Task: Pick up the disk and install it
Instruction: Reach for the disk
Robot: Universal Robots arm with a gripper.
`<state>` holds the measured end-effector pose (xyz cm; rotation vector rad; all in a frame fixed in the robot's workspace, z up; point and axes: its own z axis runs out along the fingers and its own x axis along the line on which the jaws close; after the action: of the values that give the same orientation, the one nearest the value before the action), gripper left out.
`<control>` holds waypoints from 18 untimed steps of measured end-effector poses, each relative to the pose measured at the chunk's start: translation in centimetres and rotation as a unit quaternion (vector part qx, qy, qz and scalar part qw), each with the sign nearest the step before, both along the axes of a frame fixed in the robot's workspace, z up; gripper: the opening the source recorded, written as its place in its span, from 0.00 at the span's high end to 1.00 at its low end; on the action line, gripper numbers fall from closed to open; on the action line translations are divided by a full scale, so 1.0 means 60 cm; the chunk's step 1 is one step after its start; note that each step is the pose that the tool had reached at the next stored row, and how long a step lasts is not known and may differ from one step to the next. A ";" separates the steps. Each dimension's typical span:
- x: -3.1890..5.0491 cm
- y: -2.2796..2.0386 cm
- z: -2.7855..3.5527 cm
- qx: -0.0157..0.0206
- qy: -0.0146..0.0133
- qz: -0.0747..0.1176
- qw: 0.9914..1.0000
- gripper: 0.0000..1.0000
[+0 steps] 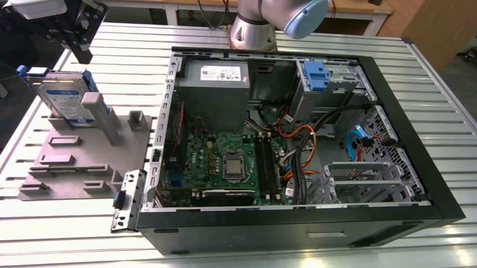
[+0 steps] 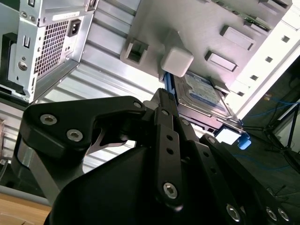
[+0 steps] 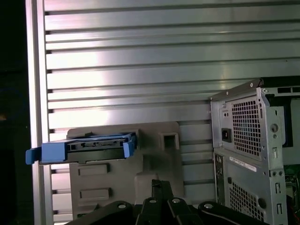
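disk (image 1: 66,99) stands on edge, leaning, in a slot at the far corner of the grey fixture plate (image 1: 78,162), on the exterior view's left. label side faces out, with blue rails along its edges. in the first wrist view one rail end juts past the plate's edge, close to the slatted counter's (image 1: 67,234) own edge.

claw (image 1: 82,53) hangs just above the disk's top edge, with a small gap between them in the exterior view. it carries nothing. it is fully shut.

open computer case (image 1: 439,184) lies beside the plate with its open side up. a strip of bare slats shows between plate and case in the first wrist view. inside, the power supply (image 1: 212,78) sits at the far wall, and the blue latch (image 1: 316,77) is in the far corner towards the exterior view's right.
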<state>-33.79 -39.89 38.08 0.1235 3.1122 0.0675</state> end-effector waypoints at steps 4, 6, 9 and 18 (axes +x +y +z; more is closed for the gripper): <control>-0.009 0.0000 -0.001 0.000 0.000 0.000 1.000 0.89; -0.012 0.0000 -0.001 0.000 0.000 0.000 1.000 0.89; -0.017 -0.0001 -0.002 0.000 0.000 0.000 1.000 0.89; -0.029 0.0000 -0.003 0.000 0.000 0.000 1.000 0.89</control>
<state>-35.52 -39.89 37.91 0.1234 3.1122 0.0675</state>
